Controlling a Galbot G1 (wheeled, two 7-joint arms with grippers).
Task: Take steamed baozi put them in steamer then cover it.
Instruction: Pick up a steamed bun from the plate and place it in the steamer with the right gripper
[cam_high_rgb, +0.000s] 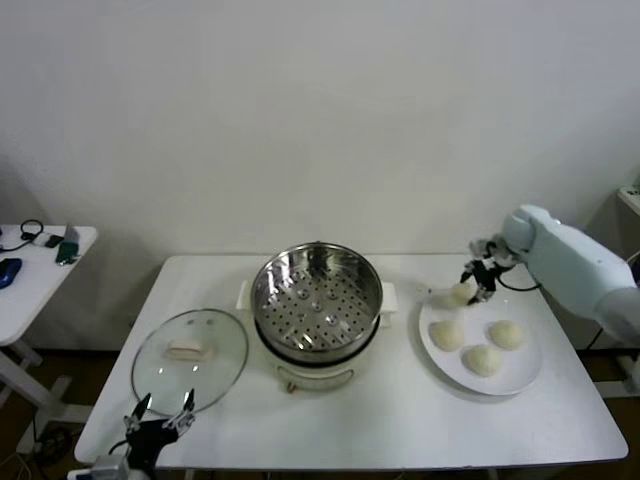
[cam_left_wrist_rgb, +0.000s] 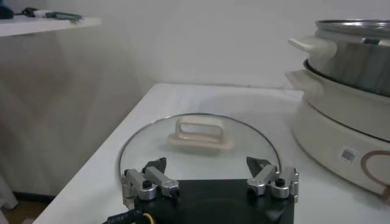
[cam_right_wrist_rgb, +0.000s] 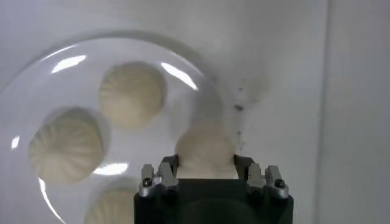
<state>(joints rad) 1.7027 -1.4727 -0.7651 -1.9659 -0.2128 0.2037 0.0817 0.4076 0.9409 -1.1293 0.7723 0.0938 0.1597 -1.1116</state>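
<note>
My right gripper (cam_high_rgb: 474, 285) is shut on one steamed baozi (cam_high_rgb: 460, 293), which hangs just above the far left rim of the white plate (cam_high_rgb: 525, 378); the right wrist view shows that bun (cam_right_wrist_rgb: 206, 149) pinched between the fingers. Three more baozi (cam_high_rgb: 446, 335) (cam_high_rgb: 506, 334) (cam_high_rgb: 482, 360) lie on the plate. The steel steamer (cam_high_rgb: 317, 290) stands mid-table, its perforated tray bare. The glass cover (cam_high_rgb: 190, 350) lies flat to the steamer's left. My left gripper (cam_high_rgb: 160, 414) waits open at the front edge, just short of the cover (cam_left_wrist_rgb: 201, 137).
A white side table (cam_high_rgb: 30, 275) with small items stands far left. The plate sits near the table's right edge. The steamer's white handle (cam_left_wrist_rgb: 311, 45) and base rise close beside the cover.
</note>
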